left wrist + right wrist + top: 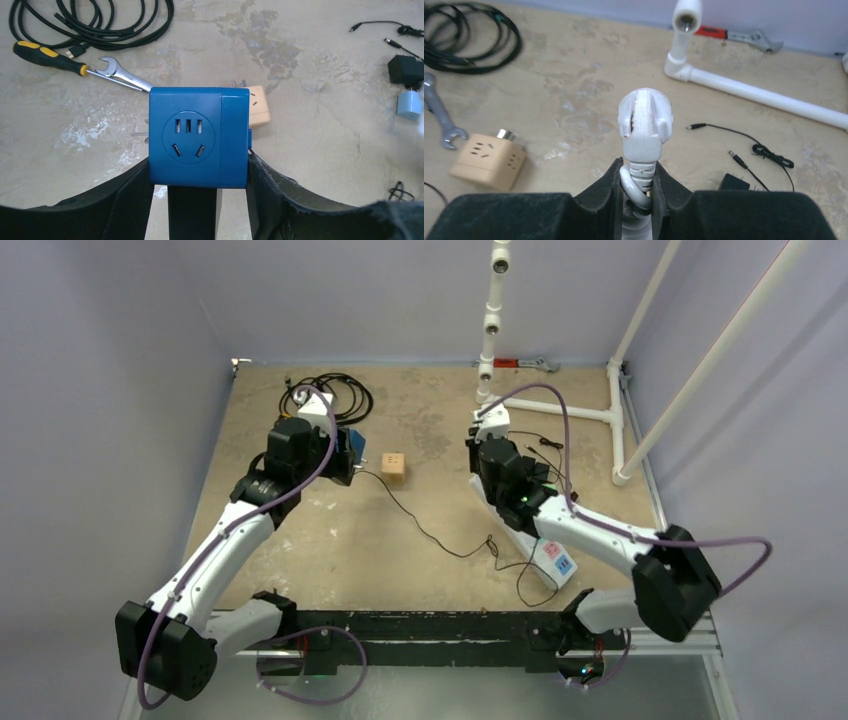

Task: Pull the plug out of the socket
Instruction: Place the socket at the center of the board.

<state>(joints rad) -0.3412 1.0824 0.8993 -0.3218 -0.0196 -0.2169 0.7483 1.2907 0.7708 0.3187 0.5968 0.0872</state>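
My left gripper (198, 169) is shut on the sides of the blue cube socket (197, 137), which it holds above the table with its slotted face toward the wrist camera. In the top view the socket (352, 445) sits at the left gripper (343, 458), at the table's back left. The right gripper (638, 175) is shut on the ribbed neck and looped cord of the white plug (645, 117), whose prongs point away from the camera and are hidden. Plug (492, 418) and socket are well apart, with bare table between them.
A tan cube adapter (394, 466) lies between the arms. A wrench (120, 77), a screwdriver (47, 56) and coiled black cable (330, 395) lie at back left. White pipes (560, 410) stand at back right; a white power strip (548, 552) lies under the right arm.
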